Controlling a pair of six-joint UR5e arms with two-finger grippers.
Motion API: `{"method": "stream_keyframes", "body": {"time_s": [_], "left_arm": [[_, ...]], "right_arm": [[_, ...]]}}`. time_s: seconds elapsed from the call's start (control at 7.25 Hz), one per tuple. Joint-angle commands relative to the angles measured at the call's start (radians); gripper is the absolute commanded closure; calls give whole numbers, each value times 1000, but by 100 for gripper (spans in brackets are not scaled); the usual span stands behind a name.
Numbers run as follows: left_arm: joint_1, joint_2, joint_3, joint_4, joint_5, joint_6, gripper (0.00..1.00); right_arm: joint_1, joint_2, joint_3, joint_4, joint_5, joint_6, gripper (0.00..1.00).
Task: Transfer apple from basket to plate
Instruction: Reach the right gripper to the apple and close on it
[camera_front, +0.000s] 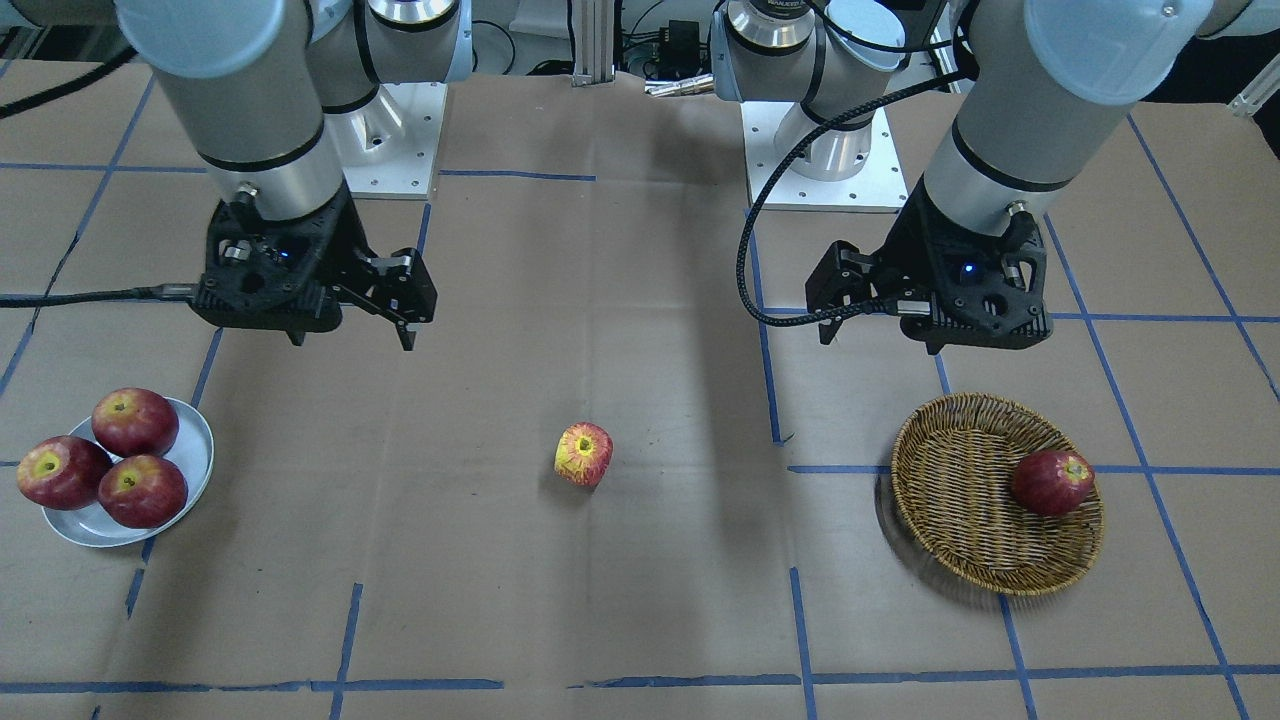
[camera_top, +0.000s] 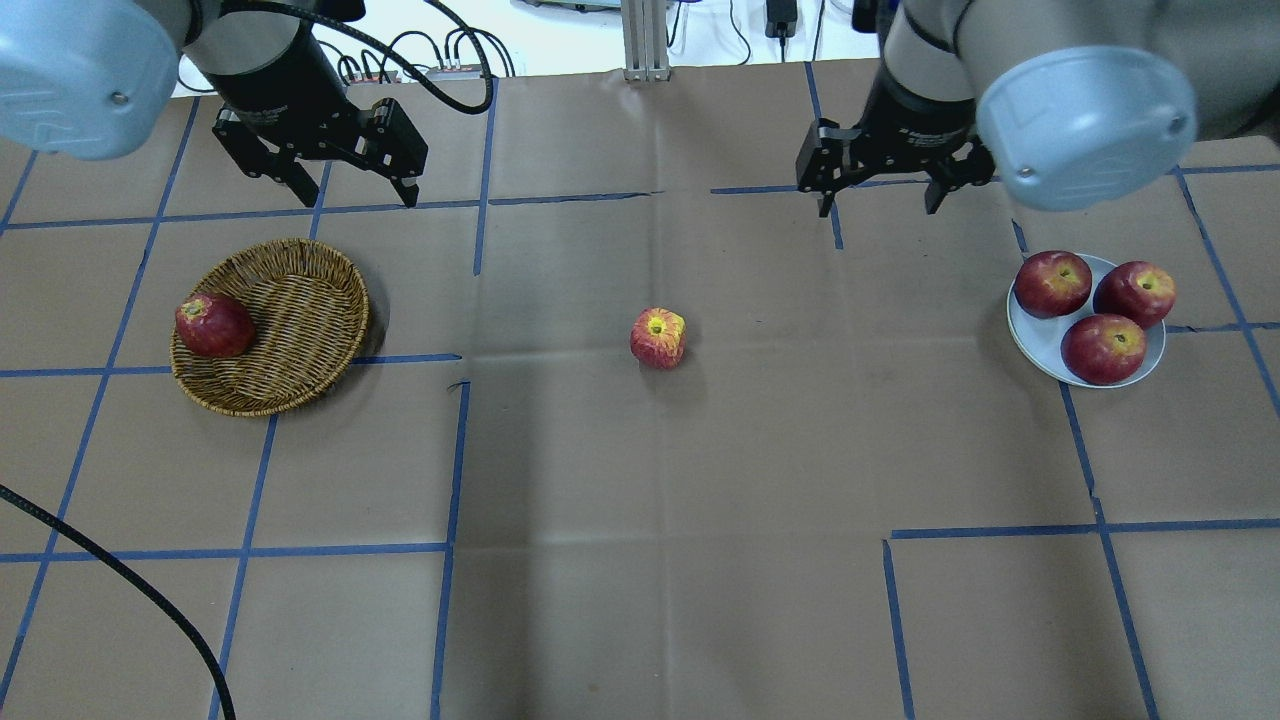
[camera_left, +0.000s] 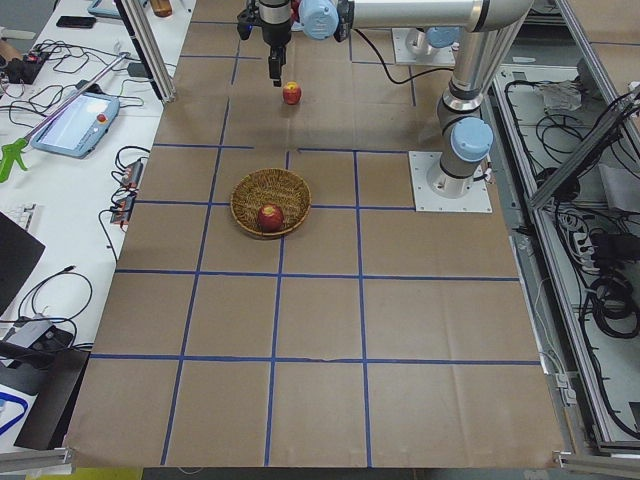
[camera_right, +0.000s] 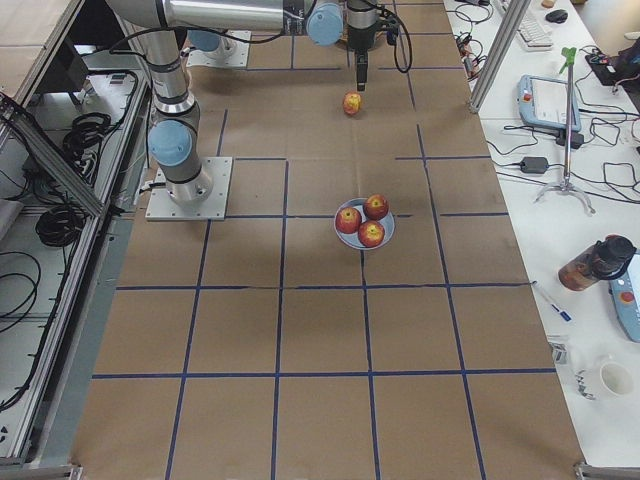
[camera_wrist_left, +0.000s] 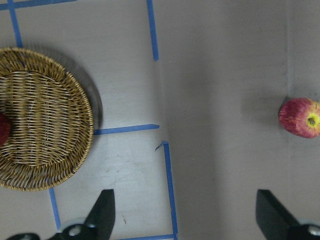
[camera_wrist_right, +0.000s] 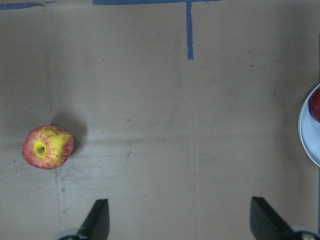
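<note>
The table (camera_top: 640, 620), covered in brown paper crossed by blue tape lines (camera_top: 300, 550), carries everything. The left arm (camera_front: 1010, 130) comes in over the basket's end of it. The left gripper (camera_top: 352, 195) hangs in the air clear of the basket, off its rim on the side toward the plate. Its fingers (camera_wrist_left: 102, 212) are spread wide and hold nothing. The right arm (camera_front: 250, 110) comes in well apart from the basket, and the right gripper (camera_top: 880, 203) hangs above bare paper far from the basket, nearer the plate. Its fingers (camera_wrist_right: 97, 220) are likewise spread, with nothing between them. The basket (camera_top: 300, 330) sits flat on the table. The plate (camera_top: 1035, 345) lies well apart from the basket, toward the table's opposite end. The apple (camera_top: 658, 338) is outside the basket, alone on the bare table, roughly midway between basket and plate, its yellow stem hollow turned upward. A darker red apple (camera_top: 213, 324) rests inside the basket against the wall farthest from the plate. On the plate, far from the basket, crowd three red apples (camera_top: 1103, 348).
</note>
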Motion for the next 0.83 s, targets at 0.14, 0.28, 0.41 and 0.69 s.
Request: {"method": "stream_keyframes", "body": {"time_s": [0.14,0.28,0.41,0.69], "left_arm": [[30,35,1,-36,-1,18,1],[32,31,6,-34,-1,19,1],[32,28,7,-34,-1,19,1],[32,26,1,-34,-1,19,1]], "right_arm": [[155,126,3,-132,-2,231,0],[185,169,4,-176,-3,273,0],[212,216,6,-228,-3,335,0],[261,302,12,-304,-34,388,0]]}}
